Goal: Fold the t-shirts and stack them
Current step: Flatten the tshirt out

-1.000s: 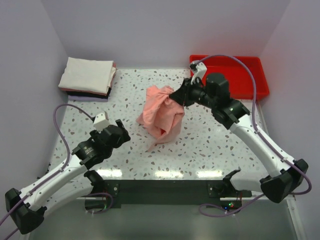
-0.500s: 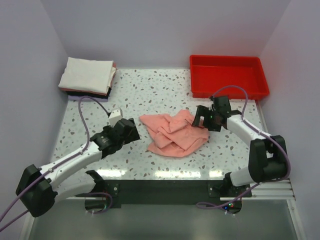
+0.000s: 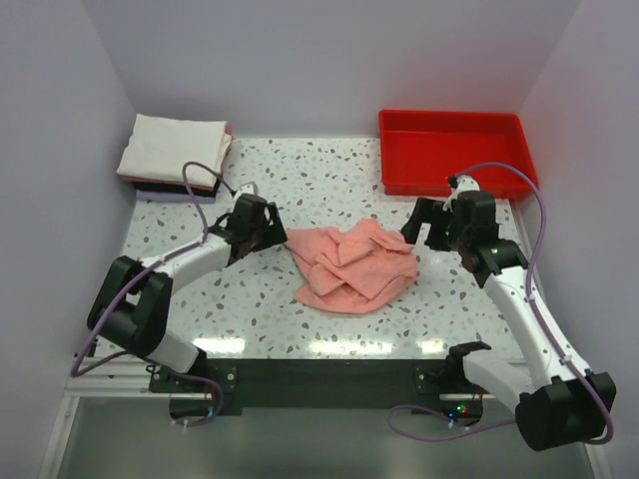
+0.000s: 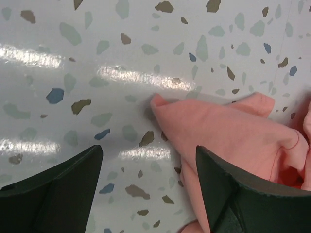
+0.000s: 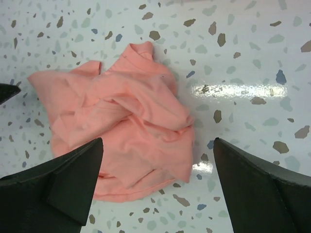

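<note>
A salmon-pink t-shirt [image 3: 351, 264] lies crumpled in a heap in the middle of the table, held by neither gripper. My left gripper [image 3: 268, 228] is low at its left edge, open. In the left wrist view the shirt [image 4: 233, 131] has a pointed corner ahead of the left gripper [image 4: 149, 160], and the right finger [image 4: 228, 189] overlaps the cloth edge. My right gripper [image 3: 424, 222] hovers open just right of the heap. In its wrist view the shirt [image 5: 126, 121] lies below the wide-apart jaws of the right gripper [image 5: 158, 145]. A stack of folded t-shirts [image 3: 175, 150], cream on top, sits at the far left.
A red plastic tray [image 3: 454, 150] stands at the back right, close behind my right arm. Lilac walls close in the table on three sides. Bare speckled tabletop [image 3: 329, 170] lies between the stack and the tray.
The right gripper opened and let go of the pink shirt, which dropped from a raised bunch into a flat heap. The left arm reached forward to the shirt's left edge.
</note>
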Robot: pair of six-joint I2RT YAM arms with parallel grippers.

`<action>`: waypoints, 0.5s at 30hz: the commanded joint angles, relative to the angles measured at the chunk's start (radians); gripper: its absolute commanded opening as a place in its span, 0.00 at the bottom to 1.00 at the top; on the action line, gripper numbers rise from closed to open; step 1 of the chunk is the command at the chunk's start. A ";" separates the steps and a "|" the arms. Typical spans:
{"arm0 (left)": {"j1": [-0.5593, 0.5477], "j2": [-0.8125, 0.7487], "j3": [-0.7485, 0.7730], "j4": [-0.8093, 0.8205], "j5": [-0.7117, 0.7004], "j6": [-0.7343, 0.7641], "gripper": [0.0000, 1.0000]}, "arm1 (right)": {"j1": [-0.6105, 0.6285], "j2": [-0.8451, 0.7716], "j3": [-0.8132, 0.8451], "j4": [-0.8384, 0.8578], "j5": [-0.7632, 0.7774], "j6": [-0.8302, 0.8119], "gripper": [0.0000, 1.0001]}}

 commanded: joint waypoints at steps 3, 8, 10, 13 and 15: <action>0.024 0.139 0.111 0.095 0.110 0.054 0.74 | 0.003 -0.049 -0.017 -0.058 -0.081 -0.045 0.99; 0.025 0.208 0.133 0.116 0.127 0.048 0.56 | 0.009 -0.063 -0.030 -0.064 -0.147 -0.035 0.99; 0.025 0.215 0.134 0.133 0.127 0.043 0.44 | 0.021 -0.062 -0.037 -0.058 -0.147 -0.033 0.99; 0.025 0.216 0.138 0.135 0.101 0.037 0.31 | 0.075 -0.049 -0.049 -0.055 -0.138 -0.013 0.99; 0.025 0.216 0.136 0.180 0.089 0.040 0.29 | 0.147 -0.039 -0.050 -0.047 -0.101 0.007 0.99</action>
